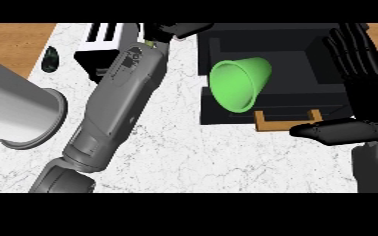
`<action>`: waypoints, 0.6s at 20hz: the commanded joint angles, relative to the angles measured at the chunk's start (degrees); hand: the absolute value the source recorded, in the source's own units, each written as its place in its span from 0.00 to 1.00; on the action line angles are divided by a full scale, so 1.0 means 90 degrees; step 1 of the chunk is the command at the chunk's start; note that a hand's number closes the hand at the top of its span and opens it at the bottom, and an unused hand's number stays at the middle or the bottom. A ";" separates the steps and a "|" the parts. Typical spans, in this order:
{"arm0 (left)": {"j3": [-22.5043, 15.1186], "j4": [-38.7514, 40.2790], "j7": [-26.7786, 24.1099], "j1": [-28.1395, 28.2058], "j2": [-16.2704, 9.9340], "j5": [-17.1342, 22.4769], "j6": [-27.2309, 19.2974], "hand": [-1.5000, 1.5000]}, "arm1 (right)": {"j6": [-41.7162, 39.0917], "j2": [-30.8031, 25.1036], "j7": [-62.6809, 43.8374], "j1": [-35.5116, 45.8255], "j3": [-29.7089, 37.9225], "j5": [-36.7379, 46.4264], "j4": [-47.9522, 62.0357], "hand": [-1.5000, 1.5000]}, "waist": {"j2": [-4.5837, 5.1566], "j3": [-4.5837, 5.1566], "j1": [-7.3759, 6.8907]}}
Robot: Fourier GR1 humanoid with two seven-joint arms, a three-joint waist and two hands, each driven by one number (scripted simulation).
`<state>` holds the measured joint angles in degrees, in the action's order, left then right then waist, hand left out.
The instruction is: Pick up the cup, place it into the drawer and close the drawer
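Observation:
A light green cup [240, 82] lies on its side inside the open black drawer [221, 116], its wide mouth turned toward the lower left. No hand touches it. The drawer's wooden handle [288, 121] sticks out at its near edge. My left forearm runs up from the lower left, and my left hand [177, 30] sits at the drawer's far left corner, largely cut off by the view's top. At the drawer's right side my right hand [365, 95] stands open, fingers straight up, the thumb stretched out just right of the handle.
A large grey metal pot [29, 112] stands at the left edge of the marble counter. A black-and-white appliance [103, 42] sits behind my left forearm. A small dark object [50, 60] lies near the wooden strip at the top left.

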<state>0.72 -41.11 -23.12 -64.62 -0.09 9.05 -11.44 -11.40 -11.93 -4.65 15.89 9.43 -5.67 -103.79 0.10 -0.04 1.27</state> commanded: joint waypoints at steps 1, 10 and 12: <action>-0.0367 0.0748 0.0547 -0.0848 0.0009 0.0273 -0.0557 1.00 | 0.0166 0.0034 -0.0206 0.0481 -0.0103 0.0120 0.0229 0.00 | 0.0038 0.0001 0.0087; -0.1327 0.2308 0.0854 -0.1361 0.0010 0.0751 -0.1043 1.00 | -0.0086 0.0075 0.0236 0.0366 -0.0210 0.0075 0.0323 0.00 | 0.0134 -0.0009 0.0480; -0.1425 0.2622 0.1046 -0.1441 0.0010 0.0656 -0.0717 1.00 | -0.0130 -0.0053 -0.0062 0.0690 -0.0096 -0.0161 0.0243 0.00 | 0.0170 -0.0009 0.0576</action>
<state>-8.20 -21.77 -15.28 -76.88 -0.01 13.83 -18.93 -12.32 -11.94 -4.60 19.16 8.62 -6.65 -102.65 1.24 -0.11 5.22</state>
